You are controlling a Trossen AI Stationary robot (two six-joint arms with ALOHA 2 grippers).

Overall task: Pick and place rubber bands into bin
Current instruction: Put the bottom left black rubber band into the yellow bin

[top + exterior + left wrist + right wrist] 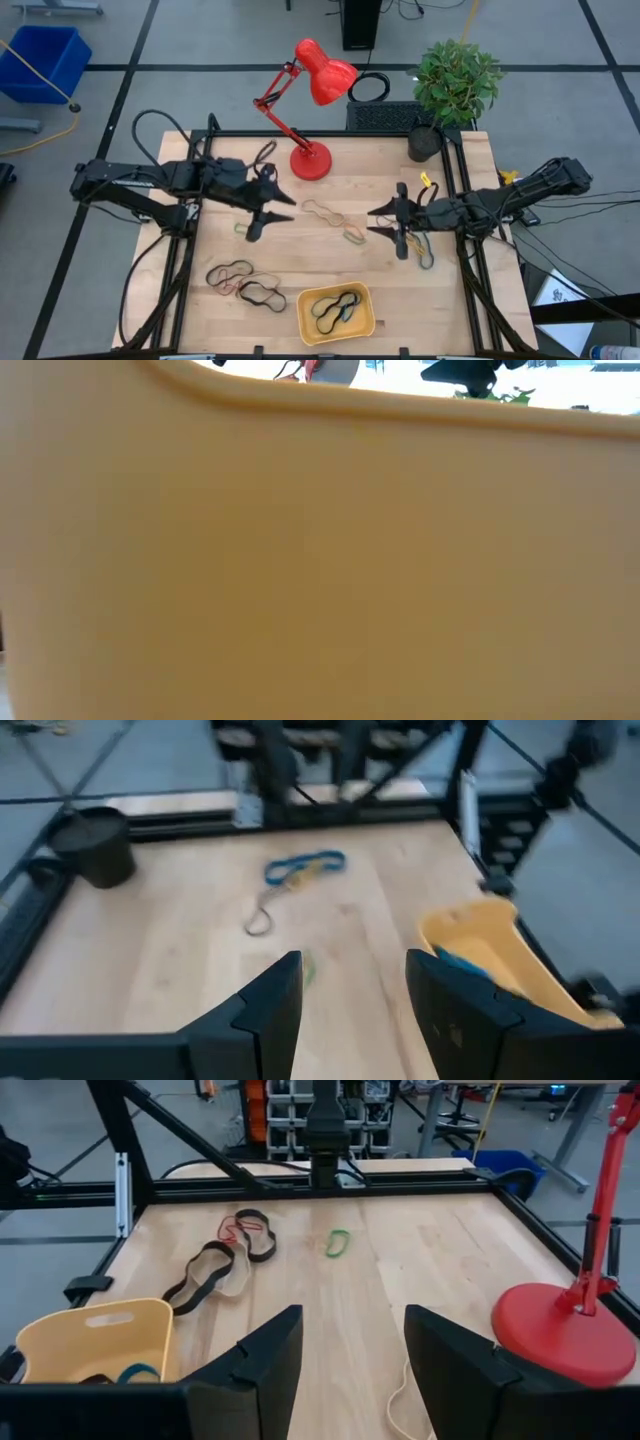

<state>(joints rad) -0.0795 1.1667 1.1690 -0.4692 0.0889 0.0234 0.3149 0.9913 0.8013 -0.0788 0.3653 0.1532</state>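
The yellow-orange bin (335, 312) stands near the table's near edge with a few rubber bands inside; it also shows in the left wrist view (500, 955) and the right wrist view (95, 1340). Loose bands lie flat on the wood: dark ones (230, 272) at the near left (210, 1275), a tan one (322, 210) at the centre, a small green one (240, 228) (338, 1242), and a blue one (305, 868) by the right arm. My left gripper (272, 215) (350, 1000) is open and empty left of centre. My right gripper (372, 221) (350, 1350) is open and empty right of centre.
A red desk lamp (310, 160) stands at the table's far middle, its base (570, 1330) nearer the left gripper than the right. A potted plant (455, 85) in a black pot (95, 845) is at the far right corner. The bin's wall (320, 560) fills the low view.
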